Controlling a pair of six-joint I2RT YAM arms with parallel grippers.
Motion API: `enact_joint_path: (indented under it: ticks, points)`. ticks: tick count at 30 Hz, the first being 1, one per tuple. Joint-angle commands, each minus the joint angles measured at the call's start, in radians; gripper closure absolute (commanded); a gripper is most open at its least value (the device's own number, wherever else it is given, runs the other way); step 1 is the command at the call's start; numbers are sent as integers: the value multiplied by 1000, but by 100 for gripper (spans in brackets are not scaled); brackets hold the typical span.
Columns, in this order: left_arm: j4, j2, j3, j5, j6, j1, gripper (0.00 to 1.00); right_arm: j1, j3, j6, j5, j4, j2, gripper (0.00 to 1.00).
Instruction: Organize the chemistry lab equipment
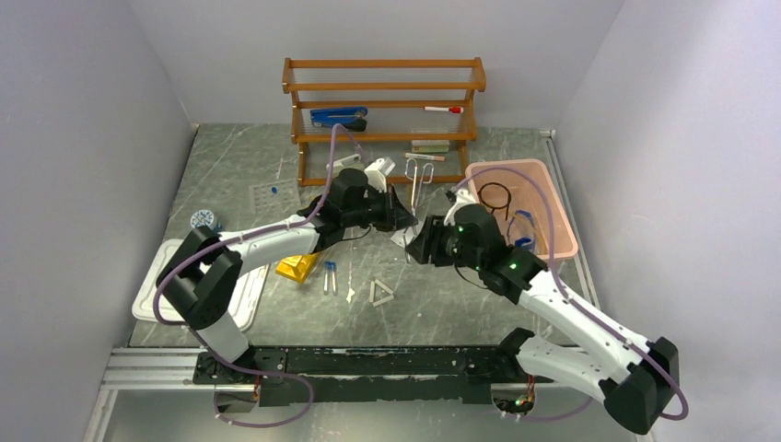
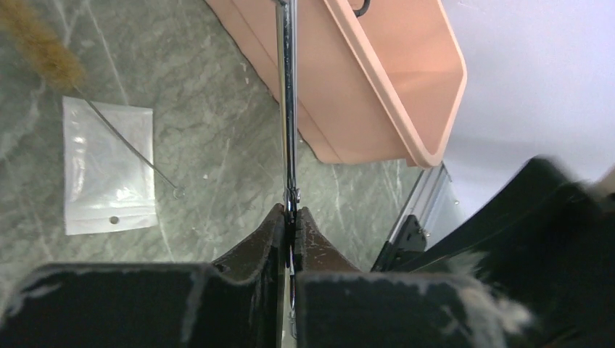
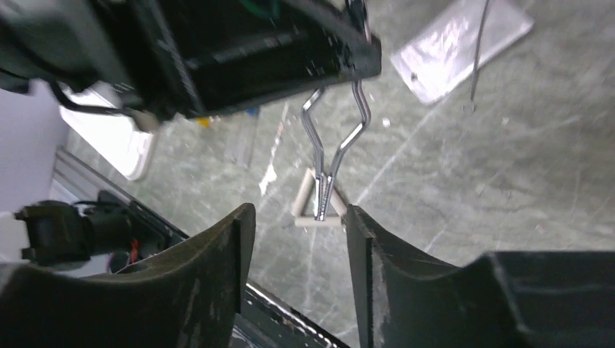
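Grey marbled table (image 1: 460,304), white walls on three sides, and a wooden shelf (image 1: 382,101) at the back. At the far left a white tray (image 1: 157,295) lies at the table's edge. Next to it is the yellow rack (image 1: 297,268), then two blue-capped tubes (image 1: 330,274) lying flat, then the white triangle (image 1: 380,292) near the front. In the middle the left gripper (image 2: 291,217) is clamped tight on the middle of a pair of metal tongs (image 2: 288,109), held off the table. A clear bag (image 2: 109,170) lies flat below (a thin wire rests across it). The right gripper (image 3: 299,212) faces it with jaws apart, the tongs' tip between them and touching neither. On the right stands a pink bin (image 1: 562,230) with a black ring (image 1: 495,195) inside.
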Motion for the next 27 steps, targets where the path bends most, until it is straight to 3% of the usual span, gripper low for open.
enact_joint_path:
  ticks: [1, 9, 16, 21, 27]
  points:
    - [16, -91, 15, 33, 177, 9, 95, -2, 119, -34, 83, 13, -75, 46]
    - [24, -190, 3, 123, 193, 22, 95, -3, 258, 125, 255, 0, 18, 43]
    - [17, -242, -16, 132, 173, 22, 95, -4, 362, 191, 265, 48, 178, 43]
    - [-2, -265, -26, 122, 178, 21, 95, -5, 379, 205, 280, 49, 219, 66]
    - [-15, -285, -34, 121, 176, 22, 95, -7, 365, 201, 233, 64, 240, 81]
